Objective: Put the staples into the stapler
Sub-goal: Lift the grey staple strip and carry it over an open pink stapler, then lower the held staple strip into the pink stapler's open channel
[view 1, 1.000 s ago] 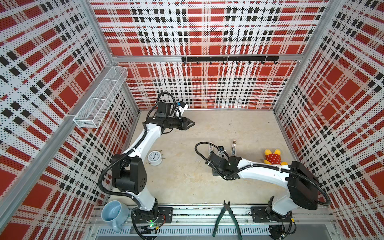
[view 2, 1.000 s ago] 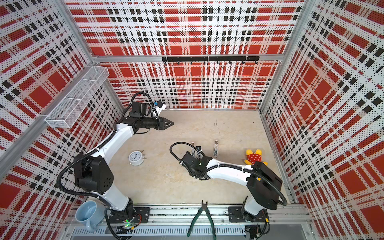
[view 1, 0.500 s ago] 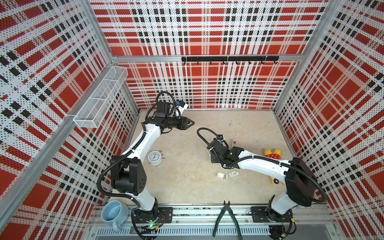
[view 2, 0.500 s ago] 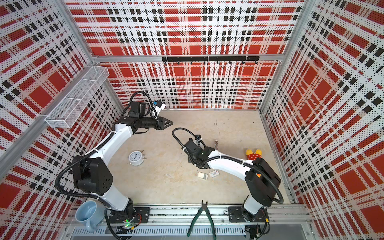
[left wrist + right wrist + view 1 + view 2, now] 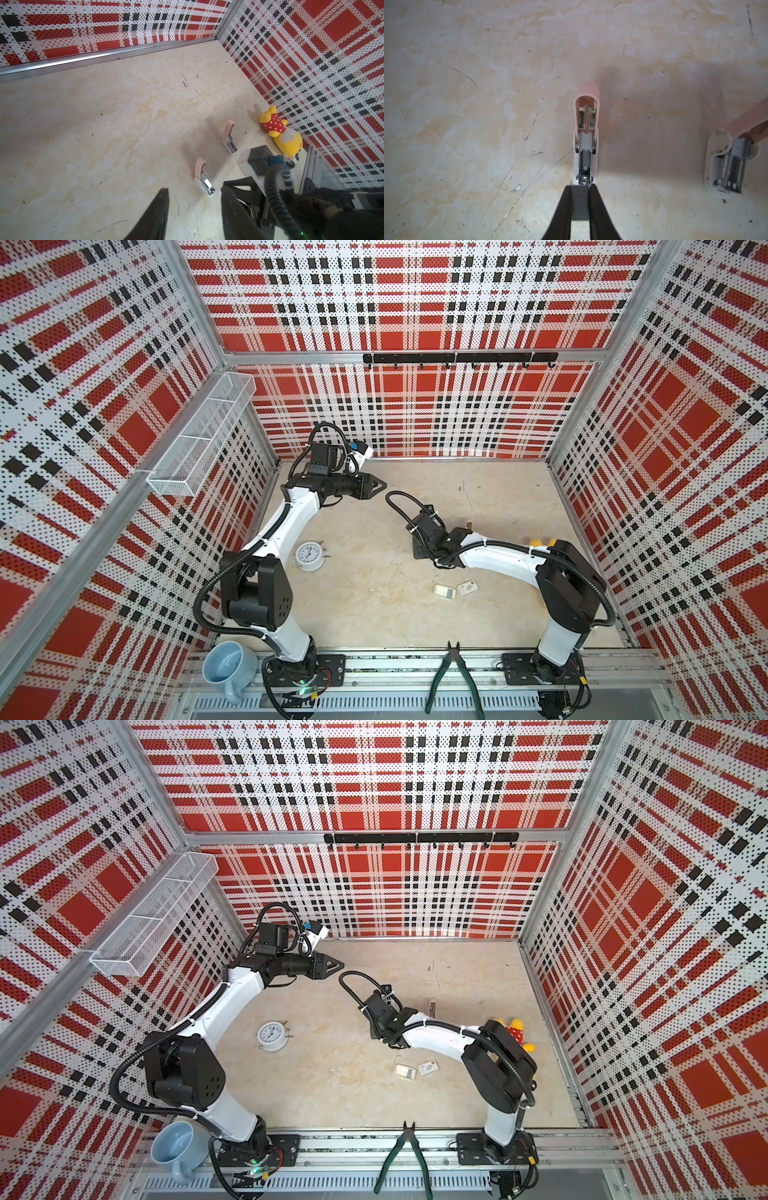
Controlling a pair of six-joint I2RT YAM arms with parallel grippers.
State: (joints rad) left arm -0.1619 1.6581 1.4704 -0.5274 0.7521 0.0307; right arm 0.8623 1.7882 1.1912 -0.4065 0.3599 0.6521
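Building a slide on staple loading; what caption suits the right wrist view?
Right gripper holds the staples at the front of the open pink stapler; a second stapler lies nearby.

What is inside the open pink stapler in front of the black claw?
The stapler shows a metal channel and a white pusher. The staples in the right gripper cover its front tip.

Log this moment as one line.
right hand: shut on silvery-grey metal staple strip | strip: tip at front end of open pink-and-white stapler | left hand: open, empty | second pink-and-white stapler: open, untouched
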